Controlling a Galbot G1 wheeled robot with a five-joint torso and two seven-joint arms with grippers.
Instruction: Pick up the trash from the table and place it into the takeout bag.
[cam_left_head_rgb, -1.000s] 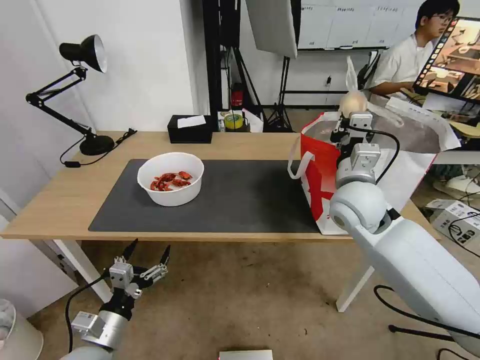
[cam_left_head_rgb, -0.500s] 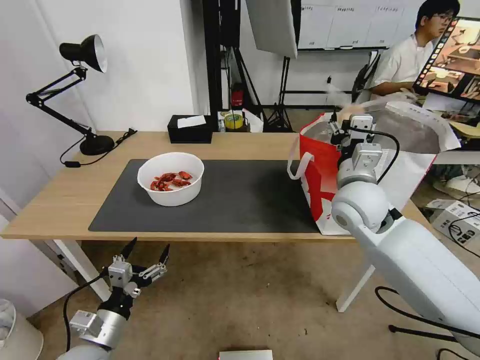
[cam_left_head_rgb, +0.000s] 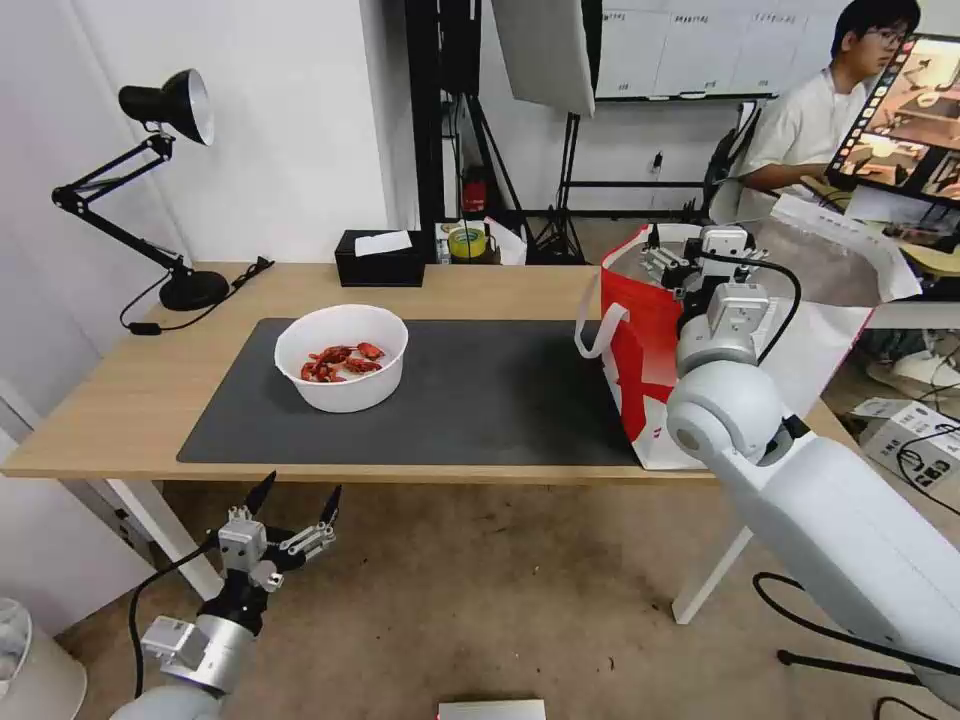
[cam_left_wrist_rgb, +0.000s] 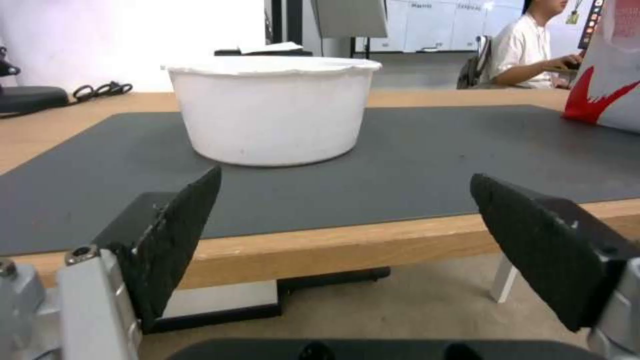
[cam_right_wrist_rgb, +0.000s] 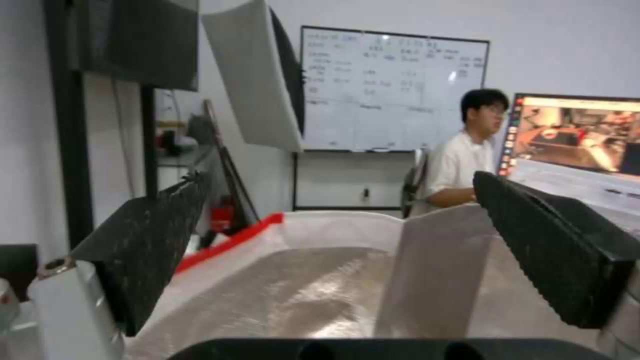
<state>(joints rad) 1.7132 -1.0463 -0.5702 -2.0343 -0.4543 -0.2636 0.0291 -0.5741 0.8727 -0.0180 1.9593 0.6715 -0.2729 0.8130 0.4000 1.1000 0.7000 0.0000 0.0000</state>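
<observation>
The white bowl of red crayfish shells (cam_left_head_rgb: 341, 357) stands on the dark grey mat (cam_left_head_rgb: 500, 390) on the left half of the light-wood table (cam_left_head_rgb: 120, 400). At the table's right end stands the takeout bag (cam_left_head_rgb: 640, 350), white with a red side and its mouth open. My right gripper (cam_left_head_rgb: 690, 252) hovers over that mouth, open and holding nothing; its wrist view looks past the open gripper (cam_right_wrist_rgb: 347, 220) at the foil lining (cam_right_wrist_rgb: 320, 295). My left gripper (cam_left_head_rgb: 297, 500) is held open in front of the table's front edge, level with the bowl (cam_left_wrist_rgb: 270, 107) in its wrist view.
A black desk lamp (cam_left_head_rgb: 165, 110) stands at the table's far left corner, and a black tissue box (cam_left_head_rgb: 378, 258) sits at the back edge. A person sits at a monitor (cam_left_head_rgb: 905, 110) behind the bag. Cardboard boxes (cam_left_head_rgb: 915, 440) lie on the floor to the right.
The right gripper held the knotted clear bag with a beige lump above the takeout bag, then opened; the bag is gone from its fingers. The left gripper barely moved.
</observation>
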